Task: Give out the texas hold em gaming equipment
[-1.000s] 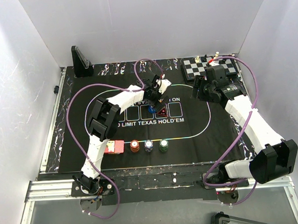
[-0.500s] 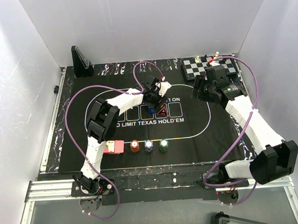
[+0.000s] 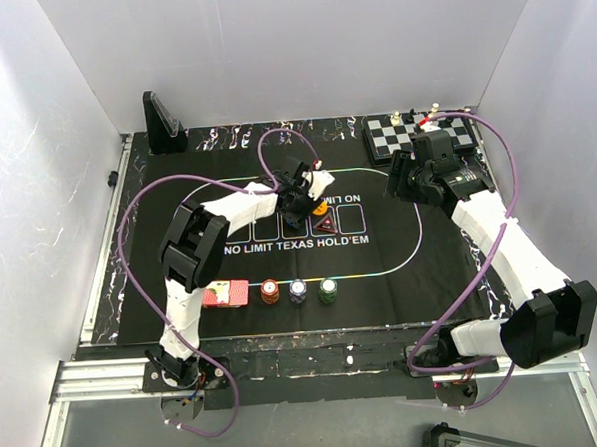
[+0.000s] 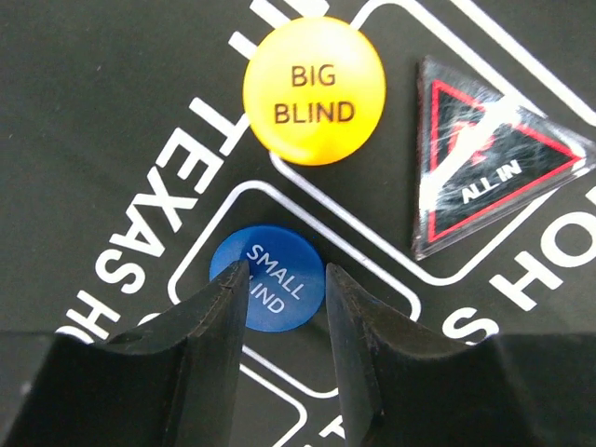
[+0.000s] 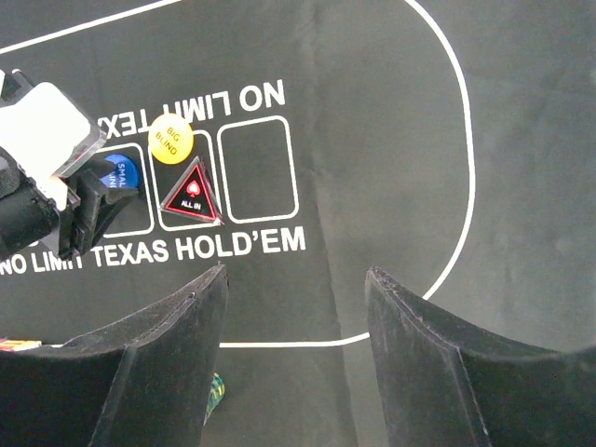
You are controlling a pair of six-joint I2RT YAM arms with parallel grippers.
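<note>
My left gripper [image 4: 284,273] is down on the black felt mat [image 3: 400,248], part-open over the blue SMALL BLIND disc [image 4: 270,270]. Just beyond lie the yellow BIG BLIND disc [image 4: 314,90] and the dark triangular ALL IN marker [image 4: 489,168]. At the mat's near edge sit the red-backed cards [image 3: 229,292] and a red chip stack [image 3: 270,291], a blue-white one [image 3: 298,292] and a green one [image 3: 327,290]. My right gripper [image 5: 296,275] hangs open above the mat's right half with nothing between its fingers.
A black-and-white chessboard [image 3: 414,132] with pieces stands at the back right, close behind the right wrist. A black wedge-shaped stand [image 3: 163,122] sits at the back left corner. White walls close in the table on three sides.
My left gripper came down over the blue disc, so the top view now hides the disc. The right gripper's jaws stayed wide open; that arm stayed put.
</note>
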